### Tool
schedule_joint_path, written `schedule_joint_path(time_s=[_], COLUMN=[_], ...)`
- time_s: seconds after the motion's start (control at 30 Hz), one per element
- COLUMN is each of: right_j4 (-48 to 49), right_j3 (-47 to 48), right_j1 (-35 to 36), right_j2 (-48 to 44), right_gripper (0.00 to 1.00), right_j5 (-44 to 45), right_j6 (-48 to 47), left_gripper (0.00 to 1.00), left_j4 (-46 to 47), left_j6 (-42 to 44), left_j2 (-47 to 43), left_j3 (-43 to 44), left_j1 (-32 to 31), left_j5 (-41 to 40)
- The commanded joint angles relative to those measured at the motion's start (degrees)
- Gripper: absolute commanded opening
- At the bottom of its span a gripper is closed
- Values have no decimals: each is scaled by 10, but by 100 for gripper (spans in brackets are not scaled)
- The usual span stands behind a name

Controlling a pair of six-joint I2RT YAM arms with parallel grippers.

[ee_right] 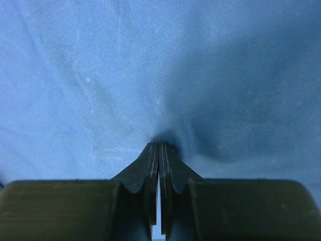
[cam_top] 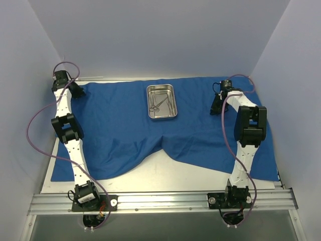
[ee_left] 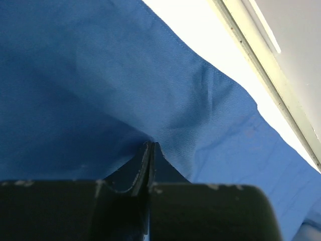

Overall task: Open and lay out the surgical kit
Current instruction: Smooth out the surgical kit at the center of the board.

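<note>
L fingers (ee_left: 143, 168) & R fingers (ee_right: 152, 165) both pinched shut on the blue wrap (cam_top: 120, 130) near its far corners; we're prob. tensioning it flat on the worktop (cam_top: 165, 173). Tray (cam_top: 172, 95) w/ instruments (cam_top: 158, 104) sits mid-cloth, towards the far edge.

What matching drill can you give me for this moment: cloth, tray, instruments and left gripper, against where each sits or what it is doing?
Things:
1. cloth
2. tray
3. instruments
4. left gripper

Places or states:
A. lying inside the tray
B. shut on a pinch of cloth at the far left
C. spread over the table
D. resting on the cloth, far middle

Pairs: 1-C, 2-D, 3-A, 4-B
</note>
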Motion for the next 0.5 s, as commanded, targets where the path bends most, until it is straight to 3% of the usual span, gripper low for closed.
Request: schedule_joint_path(time_s=[0.0,0.1,0.23,0.47], right_j4=[-48,-50,-52,-45], right_j3=[-17,-23,-40,-77], right_j1=[13,13,14,14], right_j2=[-2,-8,-17,-35], right_gripper=[0,0,0,0], right_j5=[3,5,16,17], right_j6=[6,5,4,5], left_gripper=[2,2,2,2], left_j4=[-116,-110,-131,-7], left_j6=[-27,-7,16,85], left_j2=[31,5,1,-34], left_j3=[-15,-46,10,1], left_j1=[14,30,46,23], left_j5=[-21,-48,-84,-7])
